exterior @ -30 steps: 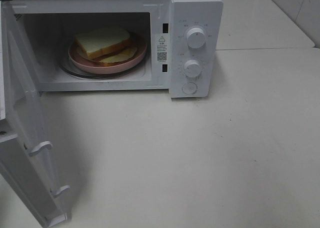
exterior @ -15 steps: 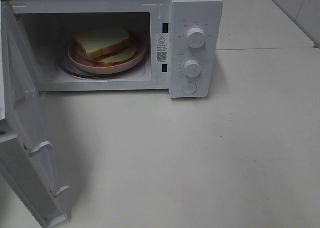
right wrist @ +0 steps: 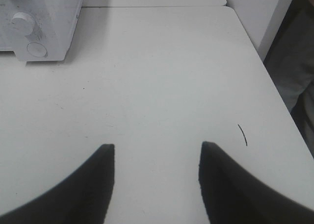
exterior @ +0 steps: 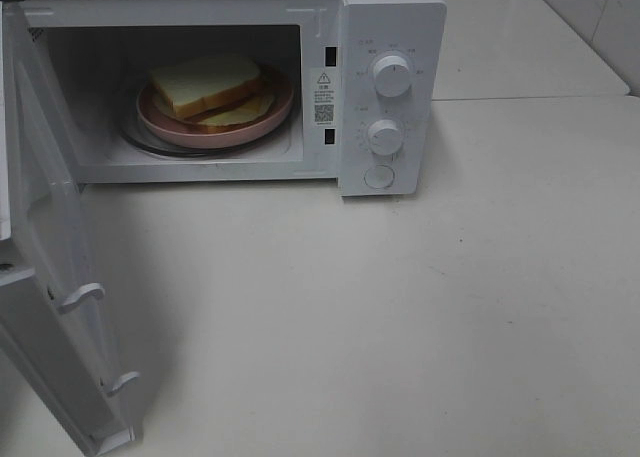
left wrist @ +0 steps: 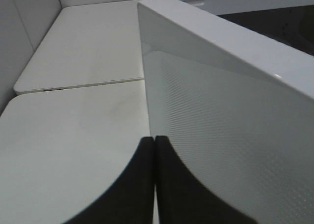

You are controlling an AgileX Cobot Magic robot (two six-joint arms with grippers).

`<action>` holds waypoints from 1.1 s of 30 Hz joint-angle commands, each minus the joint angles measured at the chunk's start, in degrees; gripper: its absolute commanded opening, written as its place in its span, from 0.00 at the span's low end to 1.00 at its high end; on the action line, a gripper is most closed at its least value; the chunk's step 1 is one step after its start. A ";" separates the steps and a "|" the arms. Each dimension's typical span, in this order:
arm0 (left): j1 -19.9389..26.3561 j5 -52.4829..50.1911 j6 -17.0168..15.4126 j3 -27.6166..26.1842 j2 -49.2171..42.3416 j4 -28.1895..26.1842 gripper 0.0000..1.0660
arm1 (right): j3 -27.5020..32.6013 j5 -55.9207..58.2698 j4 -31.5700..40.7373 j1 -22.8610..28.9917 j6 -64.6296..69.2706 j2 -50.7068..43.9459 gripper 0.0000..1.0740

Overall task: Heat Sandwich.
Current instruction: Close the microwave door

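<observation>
Your microwave sits at the far left of the surface. Its door stands swung wide, reaching toward the near left corner. That door is the one thing in the way on the left, while the front of the cavity is unblocked. On the microwave's right panel you have an upper knob, a lower knob and a round button.

Only the high view lets you see the sandwich, and only the wrist views show your hands. The left wrist view puts the left hand hard by the door's dotted face. Its fingers are pressed together with nothing between them, and you cannot tell whether they touch the door. The right wrist view shows the right hand over bare surface to the right of the microwave. Its fingers are spread wide and hold nothing, and a thin dark curved mark lies on the surface near it.

The sandwich is inside the microwave, on a pink plate that rests on the glass turntable. It is pale white bread, one thick piece lying tilted over a flatter one. The edges are yellowish-tan, with a darker line of filling along the cut side.
</observation>
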 commanded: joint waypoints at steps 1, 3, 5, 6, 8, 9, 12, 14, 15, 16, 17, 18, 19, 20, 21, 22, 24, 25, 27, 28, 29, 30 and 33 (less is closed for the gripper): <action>0.00 -6.99 -4.30 0.11 4.01 6.42 0.00 | 0.11 -0.34 -0.06 -0.17 0.52 -1.32 0.49; 0.00 -8.19 -4.87 0.11 4.98 7.51 0.00 | 0.11 -0.34 -0.06 -0.17 0.52 -1.32 0.49; 0.00 -10.14 -5.79 0.11 8.14 10.08 0.00 | 0.11 -0.34 -0.06 -0.17 0.52 -1.32 0.49; 0.00 -10.14 -5.79 0.11 8.14 10.08 0.00 | 0.11 -0.34 -0.06 -0.17 0.52 -1.32 0.49; -0.11 -10.89 -5.79 0.11 9.45 10.31 0.00 | 0.11 -0.34 -0.06 -0.17 0.52 -1.32 0.49; -0.63 -11.29 -5.67 0.11 9.97 10.26 0.00 | 0.11 -0.34 -0.06 -0.17 0.52 -1.32 0.49; -3.67 -11.46 -3.44 -0.23 11.06 9.80 0.00 | 0.11 -0.34 -0.06 -0.17 0.52 -1.32 0.49; -8.94 -11.29 0.17 -0.80 12.78 4.70 0.00 | 0.11 -0.34 -0.06 -0.17 0.52 -1.32 0.49; -10.26 -11.29 1.83 -1.09 13.58 2.01 0.00 | 0.11 -0.34 -0.06 -0.17 0.52 -1.32 0.49; -10.26 -11.29 1.83 -1.09 13.58 2.01 0.00 | 0.11 -0.34 -0.06 -0.17 0.52 -1.32 0.49; -11.86 -11.29 3.90 -1.38 14.50 -1.49 0.00 | 0.11 -0.34 -0.06 -0.17 0.52 -1.32 0.49; -13.12 -11.40 5.84 -1.60 15.24 -5.04 0.00 | 0.11 -0.34 -0.06 -0.17 0.52 -1.32 0.49; -16.56 -11.86 11.92 -2.29 17.07 -11.97 0.00 | 0.11 -0.34 -0.06 -0.17 0.52 -1.32 0.49; -16.56 -11.86 11.92 -2.29 17.07 -11.97 0.00 | 0.11 -0.34 -0.06 -0.17 0.52 -1.32 0.49; -18.33 -11.92 14.32 -2.64 17.76 -14.50 0.00 | 0.11 -0.34 -0.06 -0.17 0.52 -1.32 0.49; -20.17 -11.92 17.19 -3.21 18.68 -17.53 0.00 | 0.11 -0.34 -0.06 -0.17 0.52 -1.32 0.49; -25.44 -11.97 24.92 -5.44 21.43 -25.95 0.00 | 0.11 -0.34 -0.06 -0.17 0.52 -1.32 0.49; -25.44 -11.97 24.92 -5.44 21.43 -25.95 0.00 | 0.11 -0.34 -0.06 -0.17 0.52 -1.32 0.49; -30.14 -12.66 32.66 -8.19 24.12 -33.46 0.00 | 0.11 -0.34 -0.06 -0.17 0.52 -1.32 0.49; -31.68 -12.89 35.47 -9.28 25.15 -35.87 0.00 | 0.11 -0.34 -0.06 -0.17 0.52 -1.32 0.49; -31.68 -12.89 35.47 -9.28 25.15 -35.87 0.00 | 0.11 -0.34 -0.06 -0.17 0.52 -1.32 0.49; -32.83 -12.95 38.45 -10.20 26.18 -37.59 0.00 | 0.11 -0.34 -0.06 -0.17 0.52 -1.32 0.49; -37.18 -12.95 49.56 -14.95 30.60 -46.29 0.00 | 0.11 -0.34 -0.06 -0.17 0.52 -1.32 0.49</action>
